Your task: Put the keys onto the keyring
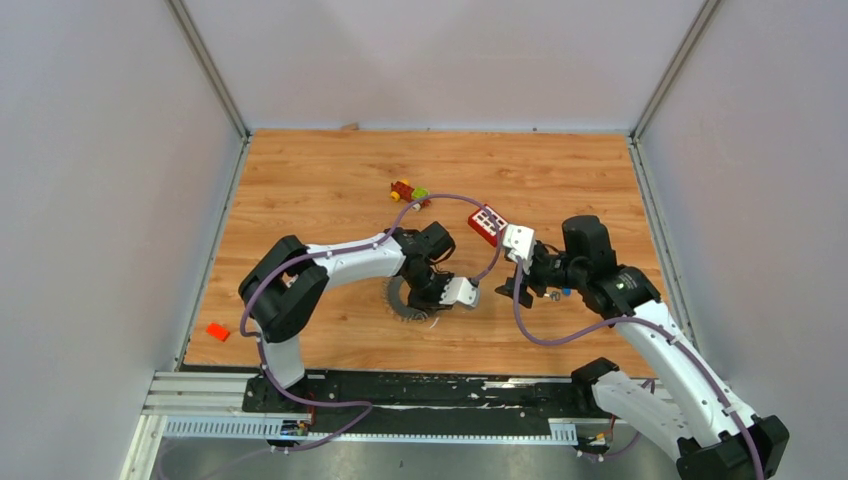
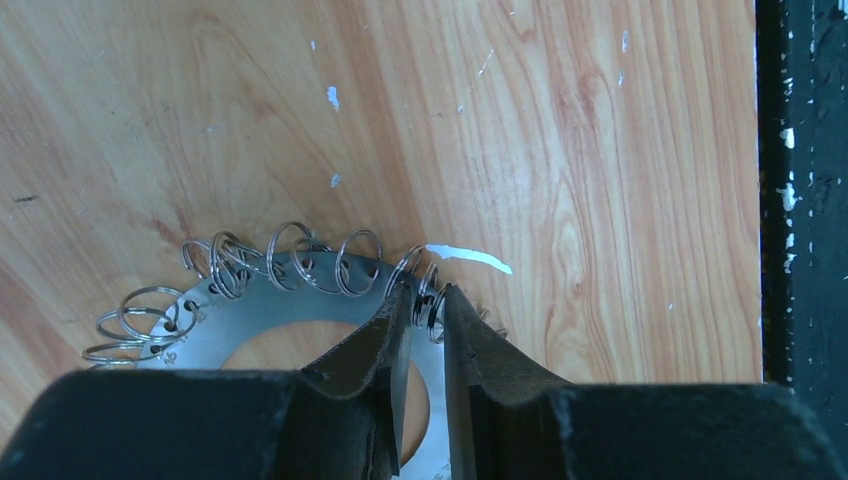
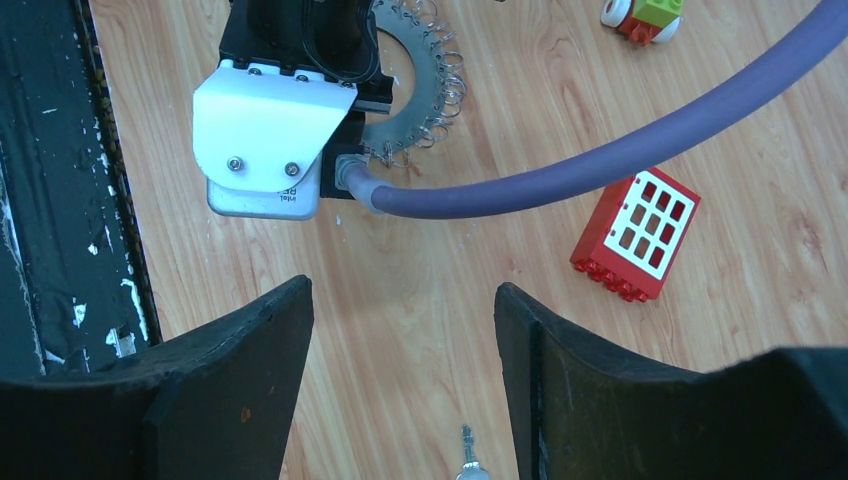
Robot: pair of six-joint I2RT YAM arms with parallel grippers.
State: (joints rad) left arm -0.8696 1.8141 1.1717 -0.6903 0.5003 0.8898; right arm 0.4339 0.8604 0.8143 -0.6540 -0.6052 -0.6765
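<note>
The keyring [image 2: 255, 315] is a flat metal ring plate with small wire split rings standing along its rim; it lies on the wood under my left arm [image 1: 400, 300] [image 3: 415, 97]. My left gripper [image 2: 428, 302] [image 1: 432, 298] reaches down over its rim, jaws a narrow gap apart, with two split rings standing in that gap. Whether they are pinched I cannot tell. My right gripper [image 3: 402, 290] [image 1: 520, 290] hovers wide open over bare wood. A small silver key [image 3: 467, 455] lies on the table between its fingers. A tiny blue piece [image 1: 566, 293] shows beside the right wrist.
A red block with white squares [image 3: 636, 235] [image 1: 487, 223] lies behind the grippers, a small red-yellow-green toy [image 1: 409, 192] farther back. A purple cable [image 3: 600, 160] arcs between both arms. A small orange piece [image 1: 217, 331] sits near the left front edge. The black rail [image 1: 400, 390] borders the near side.
</note>
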